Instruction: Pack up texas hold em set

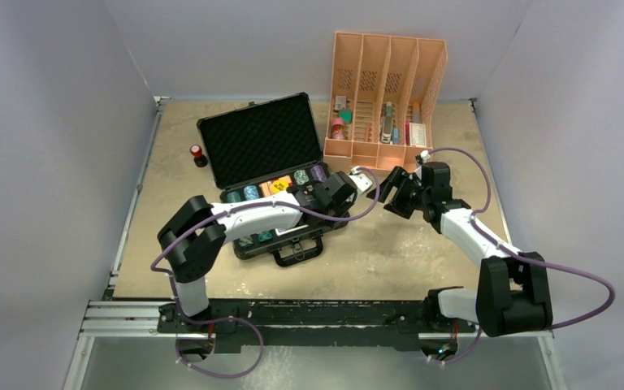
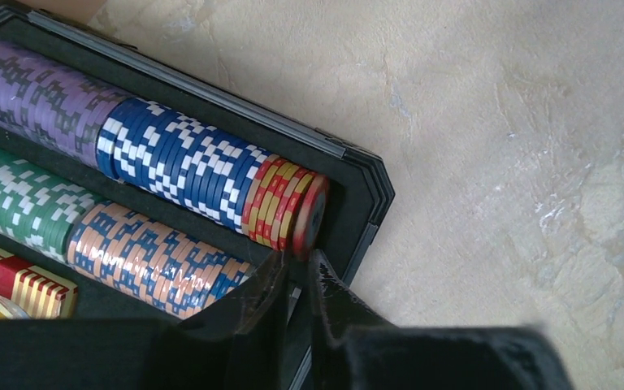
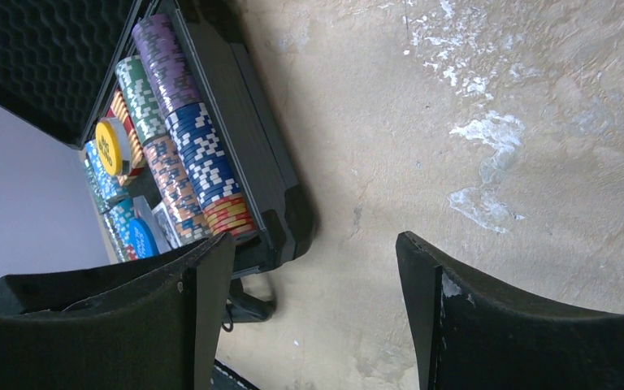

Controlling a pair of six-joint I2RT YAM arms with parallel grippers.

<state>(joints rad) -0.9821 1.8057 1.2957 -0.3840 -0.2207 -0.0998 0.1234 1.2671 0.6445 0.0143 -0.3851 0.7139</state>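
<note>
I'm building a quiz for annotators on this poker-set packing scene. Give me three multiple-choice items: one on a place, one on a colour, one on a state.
1. Where does the peach-orange slotted plastic desk organizer stand? A) inside the case B) beyond the open black hard briefcase, to its right C) by the arm bases
2. What colour are the end-of-row poker chips beside the blue-and-white poker chips? A) red and yellow B) black C) plain white
3. How is the right end effector? A) shut on a chip B) shut, empty C) open, empty
Answers: B, the top view shows it at the far edge; A, clear in the left wrist view; C, its fingers stand wide apart with nothing between.
</note>
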